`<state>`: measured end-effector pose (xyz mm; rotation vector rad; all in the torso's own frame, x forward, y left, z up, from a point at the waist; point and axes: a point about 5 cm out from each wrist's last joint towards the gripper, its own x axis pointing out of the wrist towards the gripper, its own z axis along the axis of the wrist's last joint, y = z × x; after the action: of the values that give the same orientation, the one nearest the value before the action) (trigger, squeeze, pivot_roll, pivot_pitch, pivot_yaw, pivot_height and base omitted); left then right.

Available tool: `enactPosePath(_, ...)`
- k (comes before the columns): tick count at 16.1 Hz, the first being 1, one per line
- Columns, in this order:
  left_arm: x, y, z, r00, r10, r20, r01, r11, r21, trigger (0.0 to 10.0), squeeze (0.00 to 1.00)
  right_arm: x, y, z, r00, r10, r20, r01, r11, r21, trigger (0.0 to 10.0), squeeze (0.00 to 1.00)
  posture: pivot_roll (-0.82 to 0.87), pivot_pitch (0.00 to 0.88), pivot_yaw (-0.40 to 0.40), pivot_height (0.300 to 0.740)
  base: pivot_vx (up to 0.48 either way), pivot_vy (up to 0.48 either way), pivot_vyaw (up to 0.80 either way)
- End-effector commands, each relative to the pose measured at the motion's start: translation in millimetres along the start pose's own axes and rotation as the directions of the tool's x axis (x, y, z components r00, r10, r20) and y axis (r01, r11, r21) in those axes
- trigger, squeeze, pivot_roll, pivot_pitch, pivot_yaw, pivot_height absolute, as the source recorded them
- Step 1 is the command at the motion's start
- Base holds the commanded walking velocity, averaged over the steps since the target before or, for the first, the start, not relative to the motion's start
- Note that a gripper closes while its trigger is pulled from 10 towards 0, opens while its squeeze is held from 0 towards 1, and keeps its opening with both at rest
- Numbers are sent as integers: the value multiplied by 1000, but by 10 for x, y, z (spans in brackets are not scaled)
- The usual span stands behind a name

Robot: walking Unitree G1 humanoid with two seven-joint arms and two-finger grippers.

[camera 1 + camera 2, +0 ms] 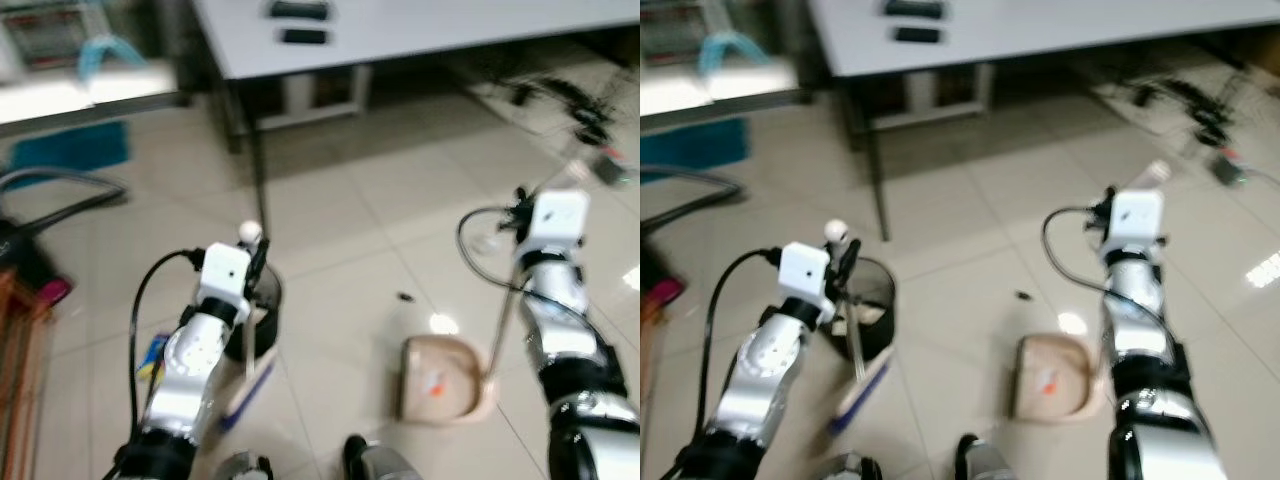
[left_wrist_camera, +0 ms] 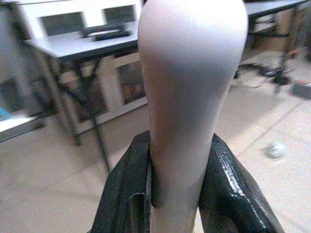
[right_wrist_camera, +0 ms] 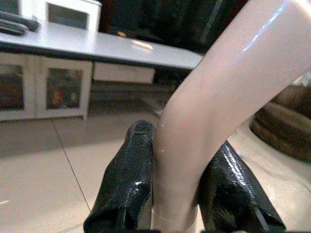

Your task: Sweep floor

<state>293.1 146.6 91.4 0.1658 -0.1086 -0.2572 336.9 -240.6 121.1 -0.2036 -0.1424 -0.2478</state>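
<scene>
My left gripper (image 1: 257,262) is shut on the pale broom handle (image 2: 189,97), whose rounded top (image 1: 250,232) sticks up above the fingers. The broom's blue and white head (image 1: 246,392) rests on the tiled floor by my left arm. My right gripper (image 1: 524,212) is shut on the long beige handle (image 3: 214,111) of the dustpan (image 1: 445,382). The dustpan lies flat on the floor between my arms with a small orange scrap in it. A small dark speck (image 1: 405,297) lies on the tiles just beyond the pan.
A black round bin (image 1: 268,305) stands right beside the broom. A grey table (image 1: 420,30) on thin dark legs spans the back. Loose cables (image 1: 570,100) lie at the far right. A blue mat (image 1: 70,148) and dark hoses lie at the left.
</scene>
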Motion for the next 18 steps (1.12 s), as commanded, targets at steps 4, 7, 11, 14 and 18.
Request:
enactPosePath(4,29,-15,23,1000,8,26,-8,1000,4,10000,0,-93,55,45,999,-17,40,14,998,69,10000,0,24,96,9,740,0,0,-800)
enactPosePath(7,30,25,35,999,30,24,-30,999,16,10000,0,-218,65,-50,1000,-22,20,20,997,79,10000,0,21,98,10,740,0,0,-800)
enactPosePath(11,16,65,41,999,30,25,-31,999,34,10000,0,-329,32,-85,998,-67,7,66,994,86,10000,0,-7,100,21,740,0,0,-800)
enactPosePath(14,-48,176,112,997,63,45,-64,997,35,10000,0,-263,-7,93,996,-65,59,59,993,98,10000,0,-17,103,20,740,0,0,-800)
enactPosePath(18,-125,239,126,995,89,47,-91,995,42,10000,0,-210,27,194,996,-36,82,30,997,76,10000,0,-10,107,11,740,0,0,-800)
